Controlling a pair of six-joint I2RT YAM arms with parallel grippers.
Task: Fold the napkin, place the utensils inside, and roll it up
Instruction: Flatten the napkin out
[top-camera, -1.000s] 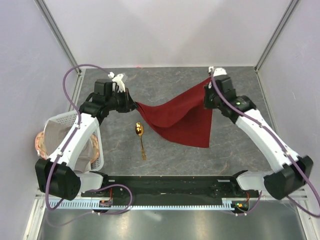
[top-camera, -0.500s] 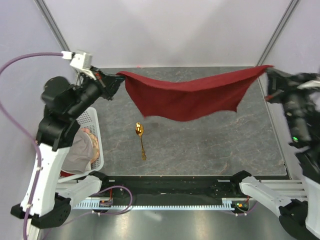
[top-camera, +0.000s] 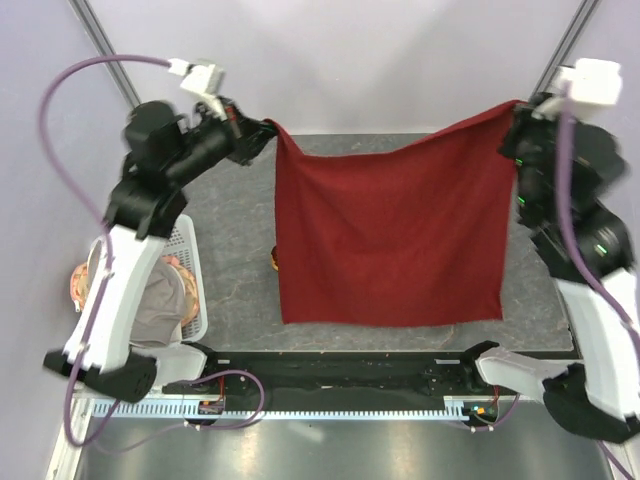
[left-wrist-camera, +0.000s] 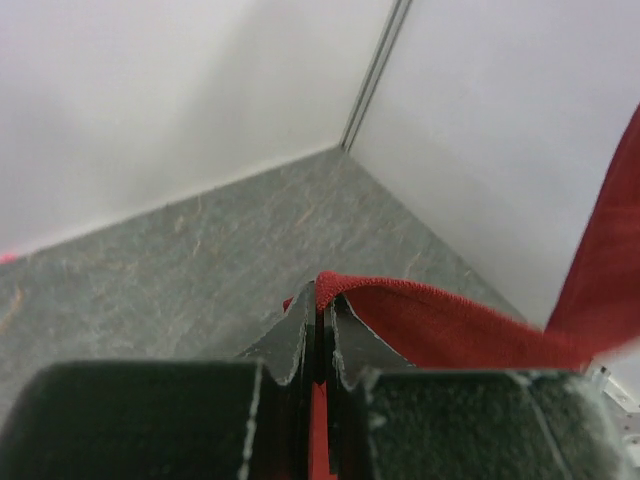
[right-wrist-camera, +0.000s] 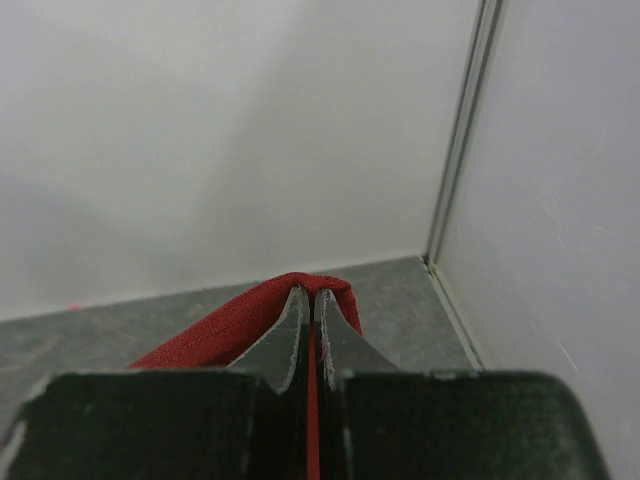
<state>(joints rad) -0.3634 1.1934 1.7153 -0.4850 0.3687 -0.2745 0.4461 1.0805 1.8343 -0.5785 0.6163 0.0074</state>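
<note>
**Dark red napkin held spread in the air between two claws**

Both arms are lifted high and stand wide apart, the left arm reaching toward the far left corner and the right arm toward the far right. The left claw (top-camera: 268, 128) is clenched on the upper left corner of the dark red square fabric napkin (top-camera: 390, 235). The right claw (top-camera: 518, 108) is clenched on the upper right corner. In each wrist view a red hem is pinched between closed black fingers.

The napkin hangs as a flat sheet over the grey stone-patterned worktop (top-camera: 230, 230) and hides the middle of it. I cannot tell if its lower edge touches the worktop. Of the shiny gold metal spoon (top-camera: 274, 262) only a small piece shows at the napkin's left edge. The white plastic basket (top-camera: 192, 290) with a grey-beige cloth (top-camera: 155, 300) is partly covered by the left arm
</note>
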